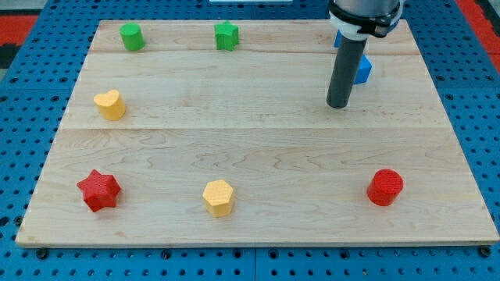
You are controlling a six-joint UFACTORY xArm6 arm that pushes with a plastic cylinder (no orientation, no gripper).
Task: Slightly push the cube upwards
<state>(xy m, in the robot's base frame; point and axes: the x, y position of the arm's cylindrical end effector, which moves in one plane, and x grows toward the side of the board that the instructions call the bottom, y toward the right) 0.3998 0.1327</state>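
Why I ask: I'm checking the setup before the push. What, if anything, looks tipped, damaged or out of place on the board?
Nothing stands out. All blocks sit flat and apart on the wooden board. My tip rests in front of and a little left of the blue block, which the rod partly hides.

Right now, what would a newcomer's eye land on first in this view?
The dark rod, coming down at the view's upper right; my tip rests on the wooden board, in front of and a little left of a blue block it partly hides. Next, the bright red cylinder at lower right and the red star at lower left.
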